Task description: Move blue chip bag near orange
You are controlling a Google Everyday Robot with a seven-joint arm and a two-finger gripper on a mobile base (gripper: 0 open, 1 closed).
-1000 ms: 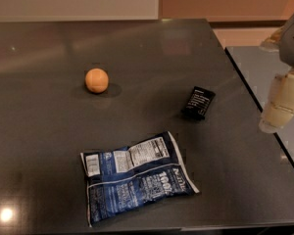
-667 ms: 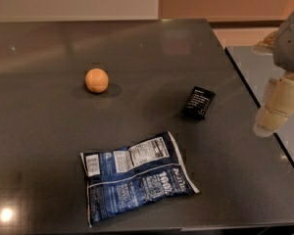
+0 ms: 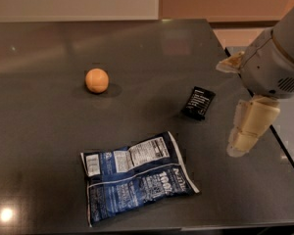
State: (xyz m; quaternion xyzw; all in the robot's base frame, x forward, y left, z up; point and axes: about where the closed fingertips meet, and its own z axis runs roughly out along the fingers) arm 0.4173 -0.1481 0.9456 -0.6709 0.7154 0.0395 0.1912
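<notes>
Gripper [image 3: 247, 131] hung low over the right edge of the worktop [image 3: 49, 131], about midway between its near and far corners. It carried nothing and touched nothing. It was spread fully open. The pale arm housing above it filled the right side of the view.

Nearest the front edge lay the blue chip bag [image 3: 137, 177], flat on the dark surface with its label panels facing up. It sat slightly askew, roughly midway along that edge. It was well apart from the gripper, which stood off to its right and a little farther back.

Farther in, between the bag and the gripper, a small black packet [image 3: 198, 102] rested close to the right edge. It was clear of both the bag and the gripper.

Farther back, toward the left half of the worktop, sat the orange [image 3: 96, 80]. It was alone, with bare surface all around it, and well apart from the bag.

Judged from this layout, no part of the task had been completed. The bag had not yet been grasped or lifted, and a wide stretch of worktop separated it from the fruit. Everything remained to be done. The gripper would need to come across and down to the bag and take hold of it. It would then have to carry it back and leftward and set it down just beside the orange without knocking the fruit into a roll.
</notes>
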